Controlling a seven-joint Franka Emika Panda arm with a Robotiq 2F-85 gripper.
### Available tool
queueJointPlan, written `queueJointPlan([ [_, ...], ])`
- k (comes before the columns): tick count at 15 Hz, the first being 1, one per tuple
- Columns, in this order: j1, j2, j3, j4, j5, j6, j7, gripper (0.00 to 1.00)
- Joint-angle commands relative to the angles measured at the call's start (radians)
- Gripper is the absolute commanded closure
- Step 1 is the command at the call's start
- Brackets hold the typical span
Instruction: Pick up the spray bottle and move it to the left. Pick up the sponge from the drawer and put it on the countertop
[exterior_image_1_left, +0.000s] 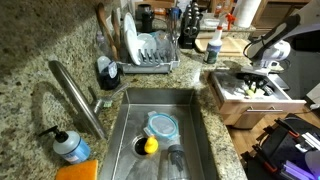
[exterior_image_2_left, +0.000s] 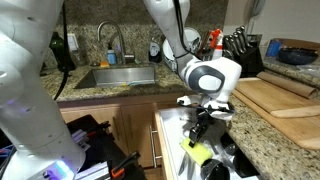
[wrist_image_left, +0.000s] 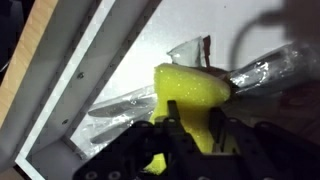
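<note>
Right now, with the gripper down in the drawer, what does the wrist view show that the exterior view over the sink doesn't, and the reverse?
Only the wrist view: the yellow sponge up close, lying on crinkled clear plastic wrapping, with the gripper straddling it; whether it pinches the sponge is unclear. Only an exterior view: the sink, faucet, dish rack and the spray bottle standing on the countertop. Both: the open drawer with the gripper in it.

Granite countertop (exterior_image_1_left: 30, 92) with dish rack (exterior_image_1_left: 150, 55), spray bottle (exterior_image_1_left: 213, 48), soap bottle (exterior_image_1_left: 70, 146) and cutting board (exterior_image_2_left: 282, 97)
</note>
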Motion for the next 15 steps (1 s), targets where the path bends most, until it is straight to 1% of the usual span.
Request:
queueJointPlan([
  [1, -0.016, 0.017, 0.004, 0.023, 0.022, -0.011, -0.015, 0.97],
  [2, -0.017, 0.013, 0.003, 0.025, 0.024, -0.014, -0.015, 0.99],
  [4, -0.018, 0.006, -0.001, 0.030, 0.021, -0.019, -0.013, 0.96],
  [6, -0.016, -0.005, -0.008, 0.035, 0.014, -0.030, -0.010, 0.98],
  [7, -0.013, -0.012, -0.014, 0.036, 0.008, -0.033, -0.006, 0.97],
  [9, 0.001, -0.046, -0.040, 0.030, -0.025, -0.060, 0.007, 0.97],
  [13, 0.019, -0.171, -0.096, 0.003, -0.101, -0.093, 0.033, 0.97],
  [15, 0.015, -0.252, -0.120, 0.006, -0.158, -0.162, 0.035, 0.97],
])
